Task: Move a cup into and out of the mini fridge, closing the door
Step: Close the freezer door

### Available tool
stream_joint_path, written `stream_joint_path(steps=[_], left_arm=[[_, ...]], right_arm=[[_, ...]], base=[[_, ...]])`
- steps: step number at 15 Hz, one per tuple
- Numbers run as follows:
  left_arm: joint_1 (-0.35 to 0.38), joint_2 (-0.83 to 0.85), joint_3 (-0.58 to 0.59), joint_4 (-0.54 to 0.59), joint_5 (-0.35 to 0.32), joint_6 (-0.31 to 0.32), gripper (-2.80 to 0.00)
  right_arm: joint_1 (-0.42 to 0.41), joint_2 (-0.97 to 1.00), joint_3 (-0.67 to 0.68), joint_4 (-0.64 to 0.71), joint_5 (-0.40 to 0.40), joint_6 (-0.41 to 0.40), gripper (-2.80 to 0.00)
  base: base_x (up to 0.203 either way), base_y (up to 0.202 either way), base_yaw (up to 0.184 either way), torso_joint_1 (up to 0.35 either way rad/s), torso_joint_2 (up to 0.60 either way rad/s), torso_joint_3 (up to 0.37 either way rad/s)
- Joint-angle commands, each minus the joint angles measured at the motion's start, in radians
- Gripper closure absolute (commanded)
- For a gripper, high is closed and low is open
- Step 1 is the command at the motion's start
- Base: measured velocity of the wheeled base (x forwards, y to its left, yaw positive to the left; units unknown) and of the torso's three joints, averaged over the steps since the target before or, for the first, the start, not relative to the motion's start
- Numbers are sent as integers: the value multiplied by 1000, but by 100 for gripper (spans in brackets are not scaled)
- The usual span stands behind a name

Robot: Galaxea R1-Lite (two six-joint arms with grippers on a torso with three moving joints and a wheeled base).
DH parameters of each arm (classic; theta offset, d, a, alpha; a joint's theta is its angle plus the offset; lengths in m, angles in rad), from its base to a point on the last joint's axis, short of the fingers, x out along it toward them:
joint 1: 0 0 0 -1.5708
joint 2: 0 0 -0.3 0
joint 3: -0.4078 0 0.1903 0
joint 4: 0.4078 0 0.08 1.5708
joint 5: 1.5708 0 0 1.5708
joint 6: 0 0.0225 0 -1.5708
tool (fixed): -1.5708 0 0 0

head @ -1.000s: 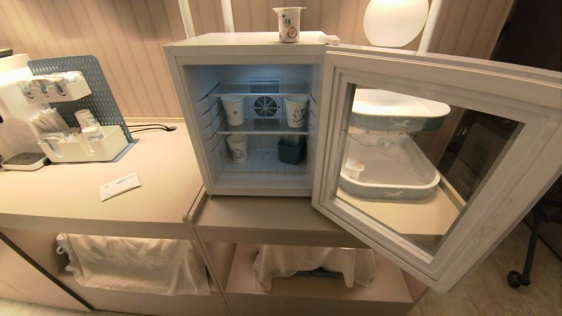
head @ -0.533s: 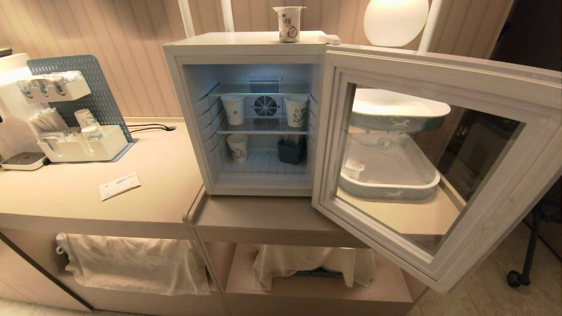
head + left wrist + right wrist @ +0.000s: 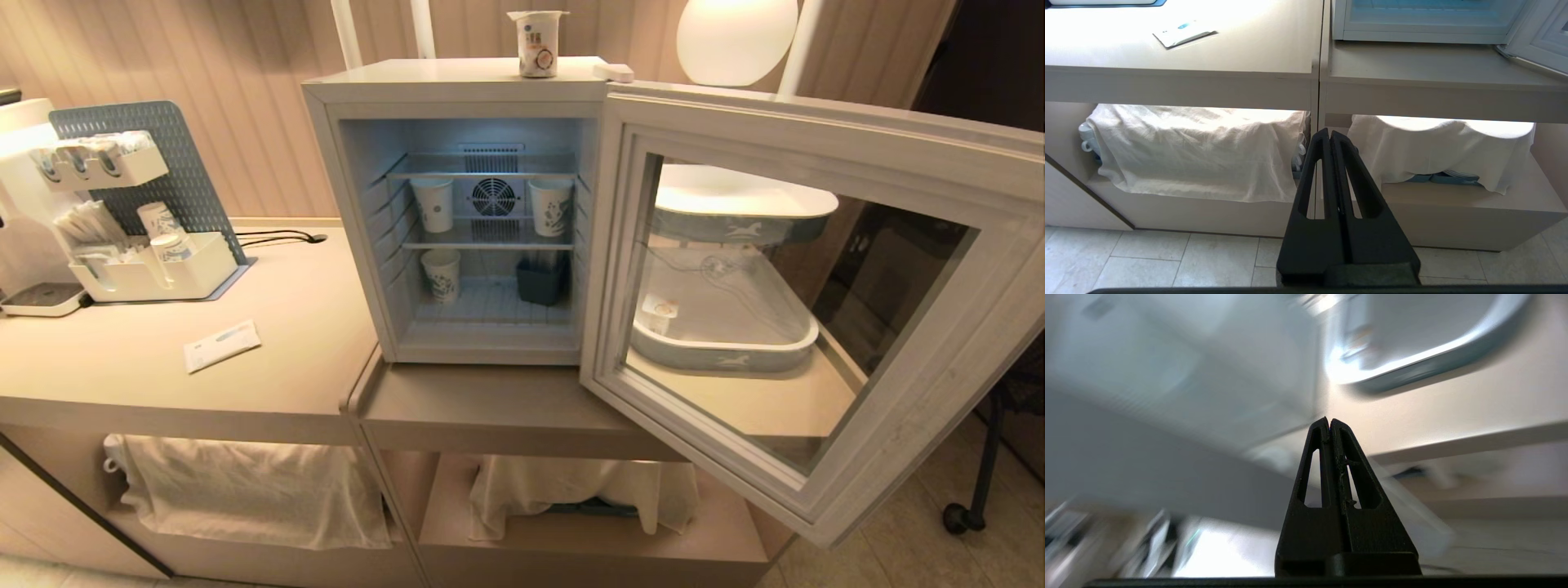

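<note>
since the small white yogurt-style cup (image 3: 537, 45) with coloured prints and a flat foil lid stands upright on the flat roof of the white boxy mini fridge (image 3: 457, 82), near its front edge and by the hinge side, it looks light and easy to tip; its thin plastic wall would likely dent under a hard squeeze, and the foil lid overhangs and could tear or catch. the safest hold, i judge, is across the middle of the body below the lid's rim, with gentle pressure and a straight lift.

the white framed glass door (image 3: 804, 286) hangs wide open toward the robot's right, so the wire shelves and the taller paper cups (image 3: 433, 204) inside are plain in the head view, which shows neither arm.

the left wrist view alone shows the left gripper (image 3: 1329, 132), its fingers pressed together on nothing, hanging low before the beige desk (image 3: 1249, 77) and the white cloths (image 3: 1196, 151) draped over its lower shelves.

the right wrist view alone shows the right gripper (image 3: 1329, 420), fingers likewise together and empty, against a smeared background with a blue-rimmed tray (image 3: 1433, 355); the cup is in neither wrist view.
</note>
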Motion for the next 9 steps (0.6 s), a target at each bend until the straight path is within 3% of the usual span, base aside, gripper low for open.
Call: stream_joint_path(steps=[1,5,9], left_arm=[[0,1,0,1,0,-1,0],[0,1,0,1,0,-1,0],[0,1,0,1,0,-1,0]], right_arm=[[-75,87,1,-9,473,-10,0],[-93,281,17,-102,605,-33,0],[-6,353,28,-231,602,-30,0]], base=[[0,0,0,0,0,0],[0,0,0,0,0,0],[0,0,0,0,0,0]])
